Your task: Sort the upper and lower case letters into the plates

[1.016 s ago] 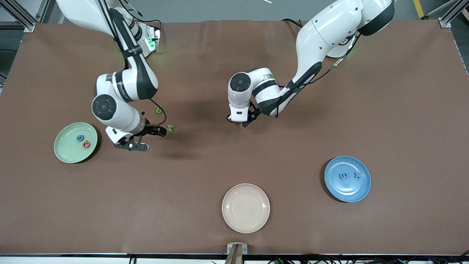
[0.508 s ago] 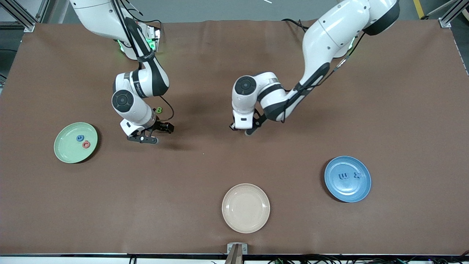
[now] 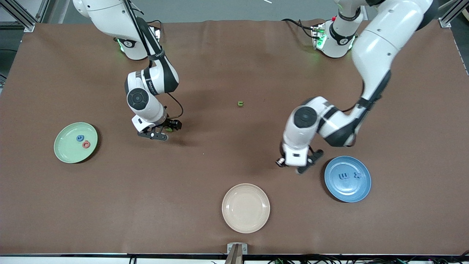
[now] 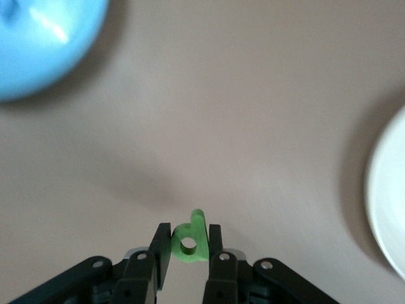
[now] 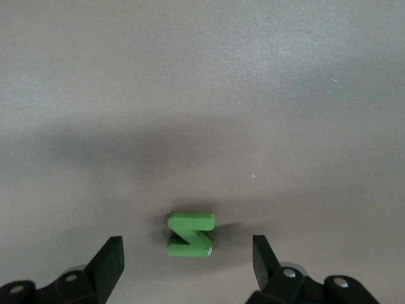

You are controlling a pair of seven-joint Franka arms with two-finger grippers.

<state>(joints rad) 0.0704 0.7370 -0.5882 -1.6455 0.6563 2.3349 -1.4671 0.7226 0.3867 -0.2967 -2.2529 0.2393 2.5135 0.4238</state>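
My left gripper (image 4: 188, 229) is shut on a green letter (image 4: 197, 235) with a round hole. It hangs over the bare table just beside the blue plate (image 3: 348, 191), which holds two blue letters (image 3: 344, 176). That gripper also shows in the front view (image 3: 307, 163). My right gripper (image 5: 187, 247) is open, low over a green zigzag letter (image 5: 190, 231) that lies on the table between its fingers. That gripper (image 3: 166, 131) and letter (image 3: 169, 128) show in the front view too. The pale green plate (image 3: 66, 148) holds a blue letter (image 3: 79, 138) and a red letter (image 3: 86, 144). Another green letter (image 3: 240, 103) lies mid-table.
A cream-beige plate (image 3: 245, 220) stands near the front camera's edge, mid-table; its rim shows in the left wrist view (image 4: 386, 209). The blue plate's edge shows there too (image 4: 38, 44).
My left arm has swung from mid-table to beside the blue plate with the green letter, uncovering a small green letter mid-table. My right gripper has shifted over the zigzag letter.
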